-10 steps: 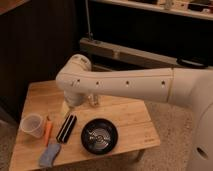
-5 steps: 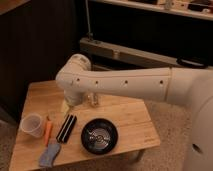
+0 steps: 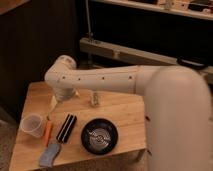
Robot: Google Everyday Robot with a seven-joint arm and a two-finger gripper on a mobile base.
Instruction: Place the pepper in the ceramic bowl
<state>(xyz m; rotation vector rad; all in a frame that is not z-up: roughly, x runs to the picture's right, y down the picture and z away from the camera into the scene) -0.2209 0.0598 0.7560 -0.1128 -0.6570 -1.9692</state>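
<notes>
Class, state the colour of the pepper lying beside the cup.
Orange-red; the pepper shows best in the camera view. The gripper hangs over the table.

wooden table; on it cup, pepper, black bar, blue-grey tool, ceramic bowl

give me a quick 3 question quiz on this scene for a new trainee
1. True or false: the pepper already lies in the bowl.
2. What lies between pepper and bowl? A) a cup B) the black brush C) nothing
3. Fill in: the gripper hangs over the ____ rear of the table, behind the pepper.
Key: 1 false; 2 B; 3 left.
</notes>
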